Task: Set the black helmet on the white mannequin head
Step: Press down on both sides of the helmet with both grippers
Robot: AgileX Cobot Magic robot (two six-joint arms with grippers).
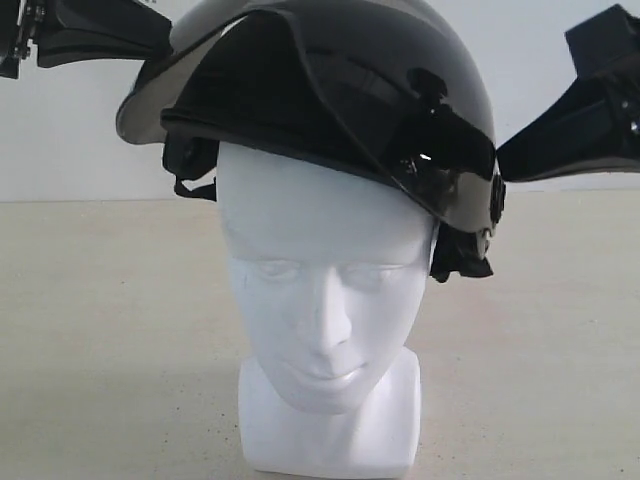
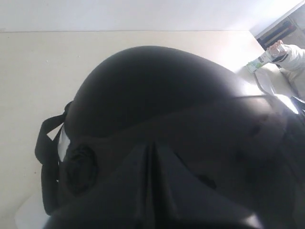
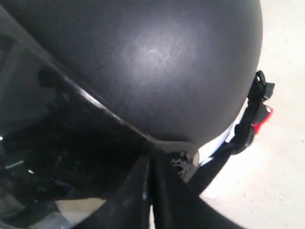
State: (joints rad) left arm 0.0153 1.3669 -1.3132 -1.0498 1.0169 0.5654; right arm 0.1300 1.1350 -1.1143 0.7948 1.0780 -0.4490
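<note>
Left tool (image 2: 152, 148) and right tool (image 3: 151, 160) clamp tight on opposite sides of the black helmet (image 1: 440, 60), tilted atop the white mannequin head (image 1: 320, 270)

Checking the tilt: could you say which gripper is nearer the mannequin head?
Right. The right gripper holds the helmet's lower side beside the head; the left gripper is higher, at the raised side.

The black helmet (image 2: 157, 90) fills most of the frame, a pale glare on one flank of its matte dome. The left tool (image 2: 153, 145) meets its rim, dark fingers pressed together along a thin seam. A round pivot knob (image 2: 81, 168) and a black strap loop (image 2: 45, 143) sit on the helmet's side. Beyond the helmet lies the beige tabletop (image 2: 33, 67), with a green-labelled bottle (image 2: 261, 59) well past the dome.
</note>
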